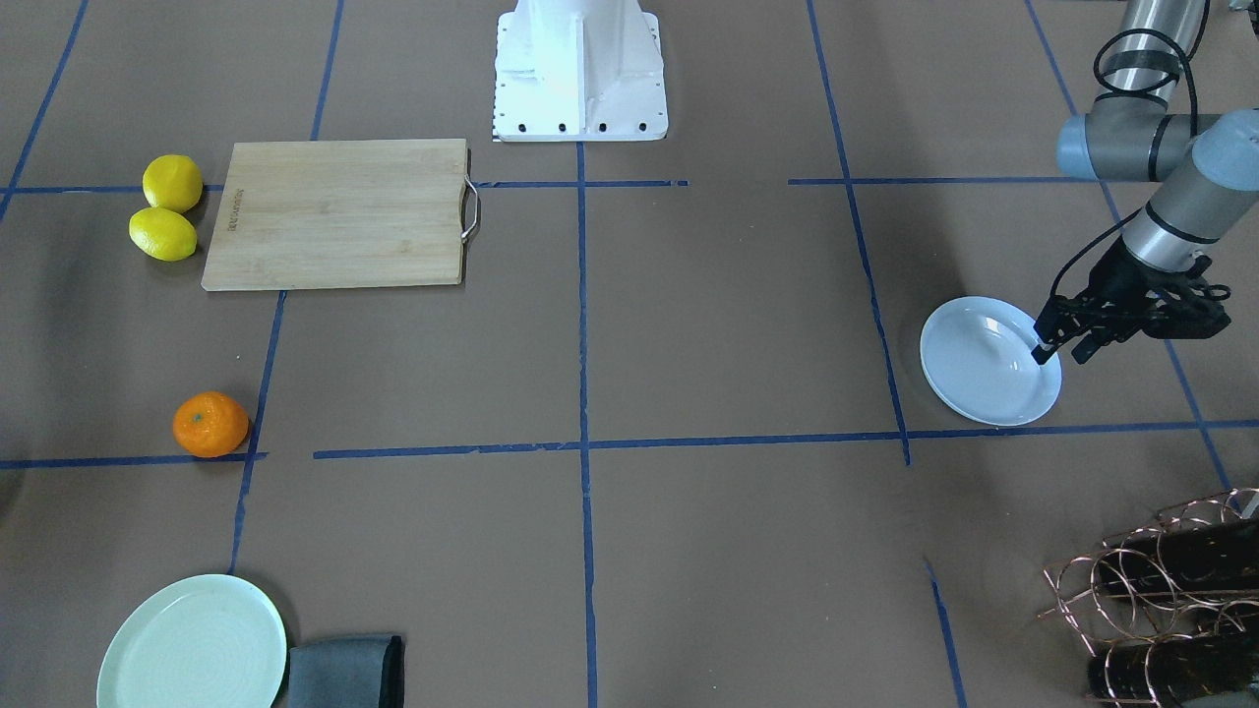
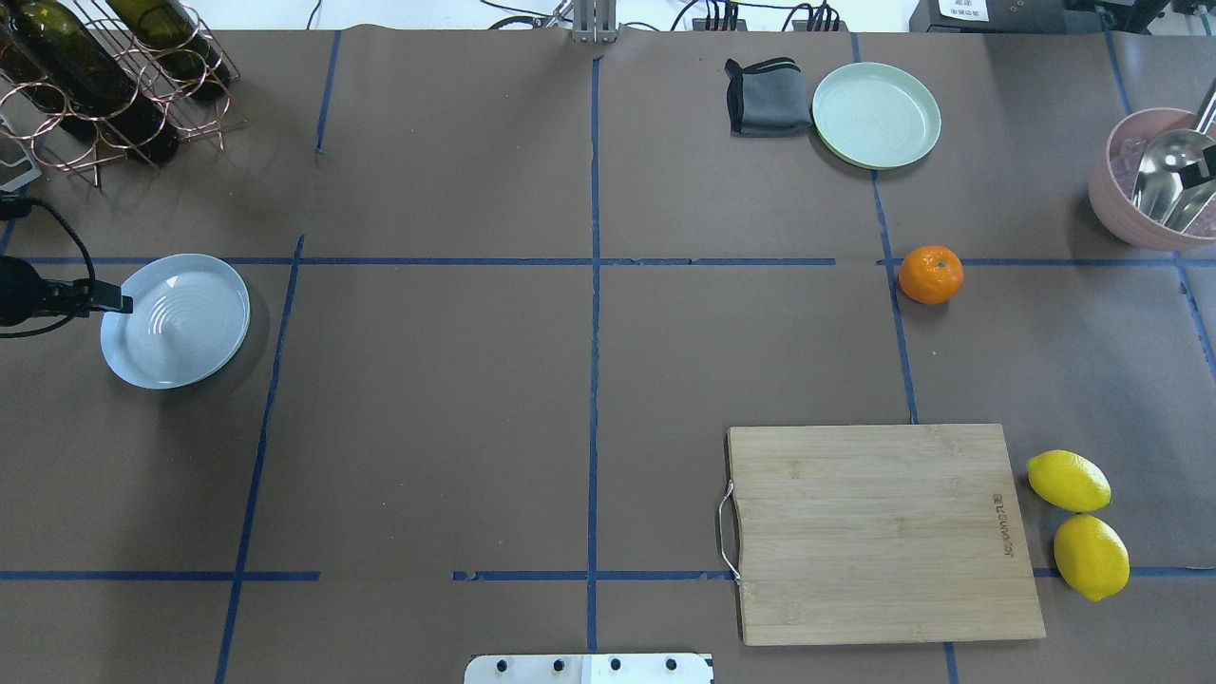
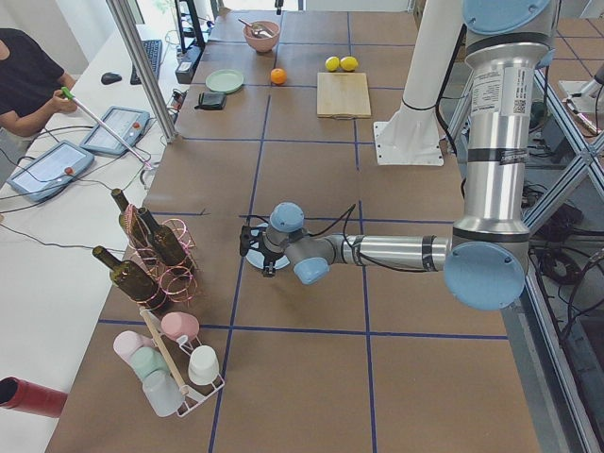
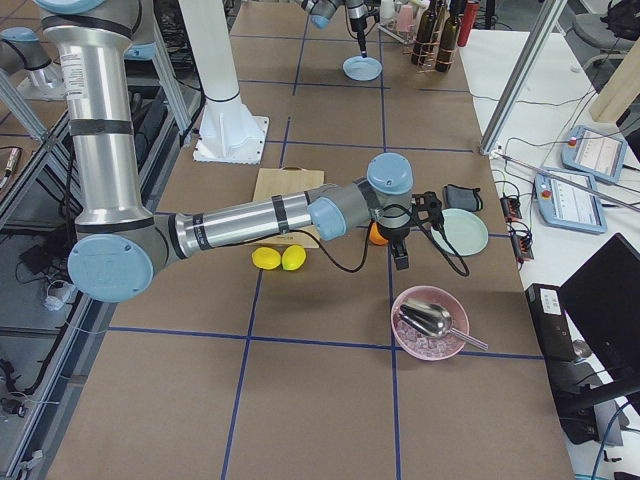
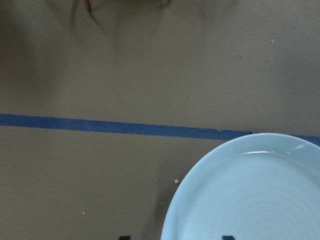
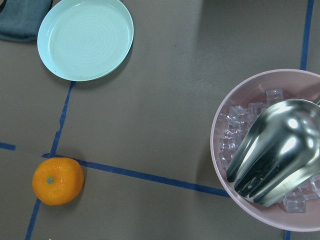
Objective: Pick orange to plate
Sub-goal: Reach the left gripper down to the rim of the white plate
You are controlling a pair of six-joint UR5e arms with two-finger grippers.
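Note:
The orange (image 2: 931, 275) sits on the brown table at the robot's far right, on a blue tape line, and also shows in the right wrist view (image 6: 58, 181). The pale blue-white plate (image 2: 176, 320) lies at the far left. My left gripper (image 1: 1062, 352) is low at that plate's rim, open, and its two fingertips straddle the rim (image 5: 172, 220) in the left wrist view. My right gripper (image 4: 400, 262) hangs above the table between the orange (image 4: 376, 236) and a pink bowl. It is open.
Two lemons (image 2: 1068, 481) lie beside a wooden cutting board (image 2: 879, 532). A mint-green plate (image 2: 876, 115) and a grey cloth (image 2: 765, 96) sit at the far side. A pink bowl (image 2: 1107, 190) holds ice and a metal scoop. A wine rack (image 2: 104, 76) stands far left.

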